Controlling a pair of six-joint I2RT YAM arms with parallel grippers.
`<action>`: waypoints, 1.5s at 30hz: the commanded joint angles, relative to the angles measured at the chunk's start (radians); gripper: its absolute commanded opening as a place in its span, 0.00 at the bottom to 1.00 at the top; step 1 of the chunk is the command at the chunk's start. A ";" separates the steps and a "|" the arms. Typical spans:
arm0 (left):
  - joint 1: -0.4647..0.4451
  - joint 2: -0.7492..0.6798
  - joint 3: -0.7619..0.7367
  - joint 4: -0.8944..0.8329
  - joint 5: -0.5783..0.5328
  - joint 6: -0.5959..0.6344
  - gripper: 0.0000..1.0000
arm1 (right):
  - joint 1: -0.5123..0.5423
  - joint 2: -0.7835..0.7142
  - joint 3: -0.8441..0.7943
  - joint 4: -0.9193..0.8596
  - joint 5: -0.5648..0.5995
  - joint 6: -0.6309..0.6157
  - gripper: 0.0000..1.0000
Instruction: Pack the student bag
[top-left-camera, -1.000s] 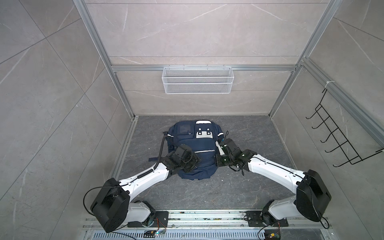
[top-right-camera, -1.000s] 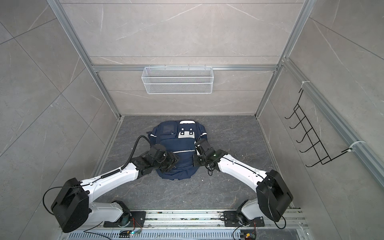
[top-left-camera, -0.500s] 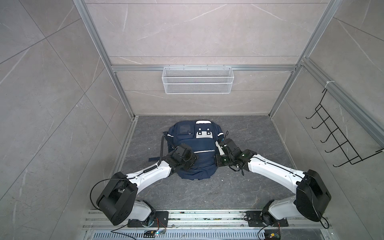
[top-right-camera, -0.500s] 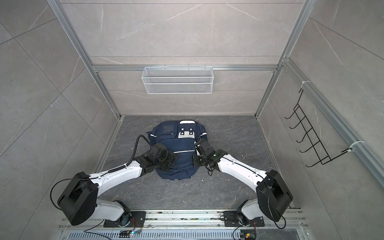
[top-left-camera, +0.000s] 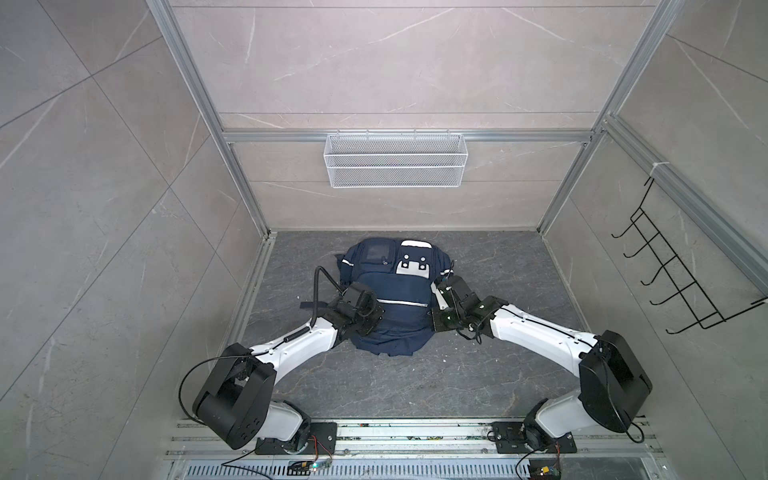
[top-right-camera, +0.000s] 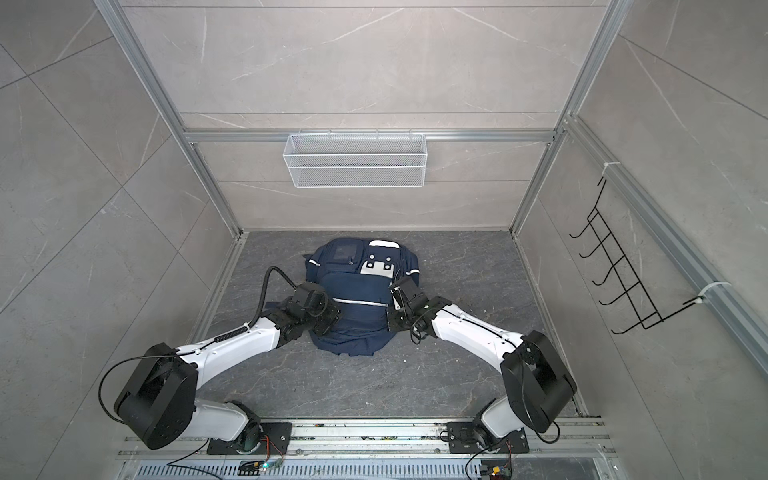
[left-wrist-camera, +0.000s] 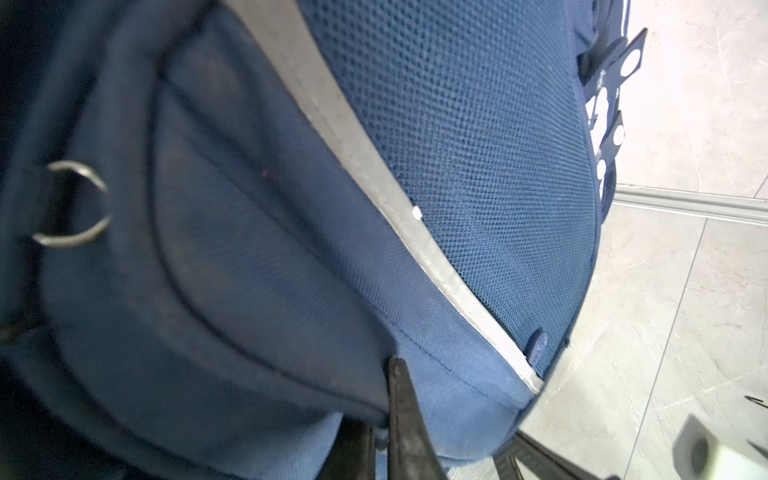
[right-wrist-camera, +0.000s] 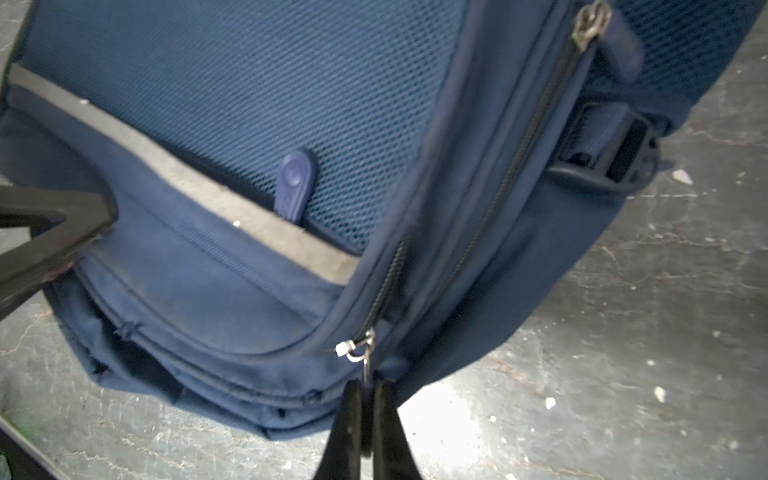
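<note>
The navy student bag (top-left-camera: 390, 291) (top-right-camera: 353, 291) lies flat on the grey floor in both top views, its silver stripe (top-left-camera: 401, 302) running across the front pocket. My left gripper (top-left-camera: 368, 313) (top-right-camera: 323, 312) sits at the bag's left side. In the left wrist view the left gripper (left-wrist-camera: 384, 419) is shut, pinching a fold of the bag's fabric (left-wrist-camera: 291, 332). My right gripper (top-left-camera: 437, 293) (top-right-camera: 395, 298) is at the bag's right side. In the right wrist view the right gripper (right-wrist-camera: 365, 401) is shut on the metal zipper pull (right-wrist-camera: 362, 353) of a side zip.
A white wire basket (top-left-camera: 395, 160) hangs on the back wall and a black hook rack (top-left-camera: 681, 282) on the right wall. The arms' base rail (top-left-camera: 395, 432) runs along the front edge. Grey walls enclose the floor on three sides.
The left gripper has closed from open onto the bag's fabric, and the left arm's elbow has swung right. The right arm's elbow has shifted left and the bag has turned slightly.
</note>
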 joint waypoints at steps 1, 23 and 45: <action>0.036 -0.054 -0.024 -0.032 -0.054 0.057 0.00 | -0.048 0.004 0.037 -0.075 0.093 -0.017 0.00; 0.024 0.161 0.096 0.005 0.119 0.104 0.00 | -0.206 0.235 0.319 -0.131 0.104 -0.084 0.03; 0.046 -0.082 0.351 -0.400 -0.050 0.544 0.95 | -0.323 -0.117 0.016 -0.006 0.171 -0.069 0.97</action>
